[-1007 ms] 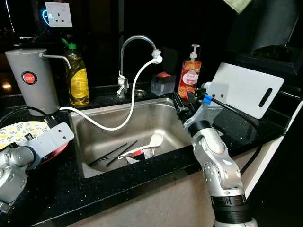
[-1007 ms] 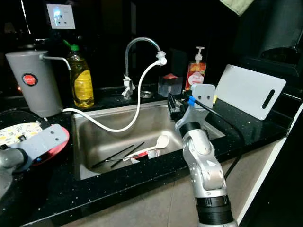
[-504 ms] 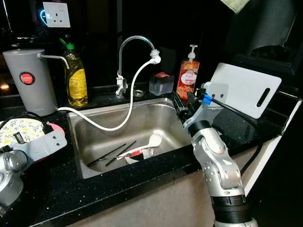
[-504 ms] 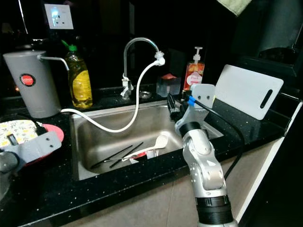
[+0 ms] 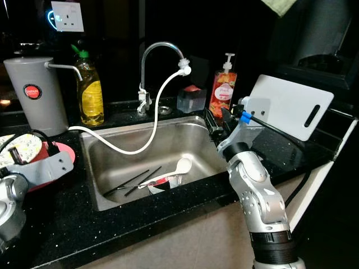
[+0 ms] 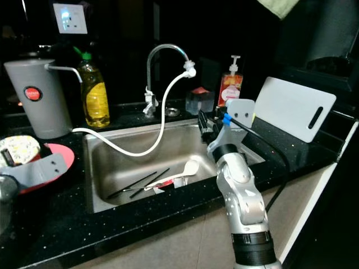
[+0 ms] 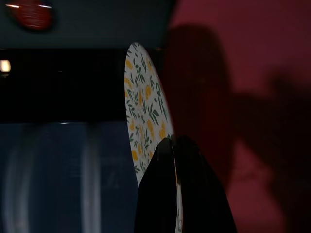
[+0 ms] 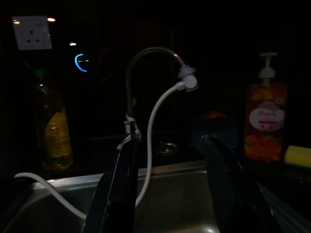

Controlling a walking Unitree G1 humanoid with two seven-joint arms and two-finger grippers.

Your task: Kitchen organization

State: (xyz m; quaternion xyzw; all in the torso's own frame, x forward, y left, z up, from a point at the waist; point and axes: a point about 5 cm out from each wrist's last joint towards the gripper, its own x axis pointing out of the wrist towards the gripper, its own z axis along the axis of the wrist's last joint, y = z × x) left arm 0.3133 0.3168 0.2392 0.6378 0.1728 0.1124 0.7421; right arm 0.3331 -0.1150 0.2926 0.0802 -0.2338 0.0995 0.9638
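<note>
Black counter [image 5: 112,224] with its steel sink [image 5: 185,140] spans mid-frame, the right gripper [image 5: 216,124] raised over the sink's right rim with fingers spread, while at lower left the left gripper [image 7: 174,160] pinches a floral plate [image 7: 143,116] edge-on beside a red plate [image 6: 56,152].

Little lettering can be read in this dim kitchen. A round red label [image 5: 32,91] on the grey kettle [image 5: 33,95] at the back of the table carries white lettering too small to make out. The orange soap dispenser [image 5: 223,92] beside the sink bears a white oval label [image 8: 265,116] with a red script word that stays illegible. A glowing blue mark [image 8: 79,62] shines next to the wall socket [image 5: 67,16]; it resembles a letter "E" or "C", which cannot be told.
</note>
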